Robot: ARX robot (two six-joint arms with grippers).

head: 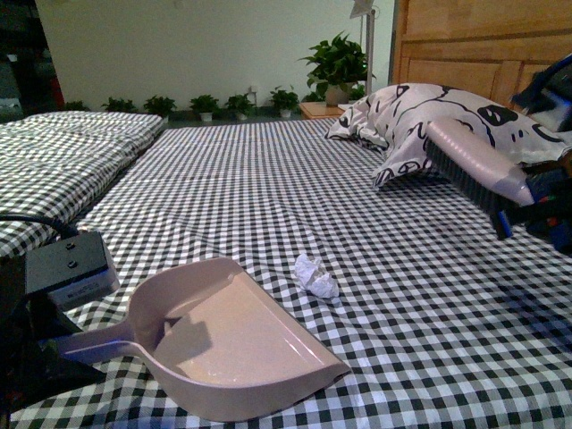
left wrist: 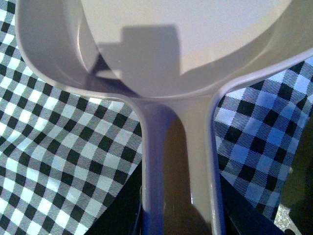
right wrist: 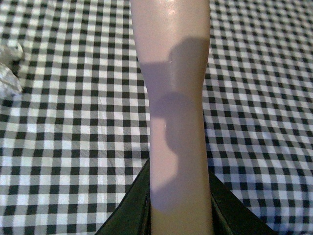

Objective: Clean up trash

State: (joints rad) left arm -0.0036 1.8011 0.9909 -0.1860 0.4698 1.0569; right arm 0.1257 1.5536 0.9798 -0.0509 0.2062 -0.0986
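Surface: blk/wht check sheet (head: 268,179) covers the bed, all items sit on or over it
Trash: small crumpled wht paper wad (head: 315,275), lies on sheet near centre of front view; also visible at the edge of R wrist view (right wrist: 9,81)
Trash vs dustpan: wad sits just beyond the far corner of the pan's open lip, narrow strip of sheet between them, not touching
Dustpan: pink (head: 234,344), front-left on sheet, lip down on the fabric, open mouth faces right; handle runs back to the L arm
Left gripper: (head: 67,344) at lower-left of front view; in L wrist view (left wrist: 181,215) dark fingers (left wrist: 239,218) flank the dustpan handle (left wrist: 181,161) on both sides
L jaws: closed on the dustpan handle, no gap seen between fingers and handle
Brush: pink back, dark bristles (head: 469,156), held clear of the sheet at right, tilted, head up-left, handle slopes down-right; overlaps the pillow in front view
Right gripper: (head: 541,201) at right edge of front view; in R wrist view (right wrist: 181,210) dark fingers (right wrist: 129,215) press either side of the brush handle (right wrist: 171,98)
R jaws: closed on the brush handle
Brush vs trash: well apart, brush to the right of the wad and higher
Pillow: blk/wht pattern (head: 420,112), far right, against wood headboard (head: 483,40)
Background: potted plants (head: 338,63) along the wall
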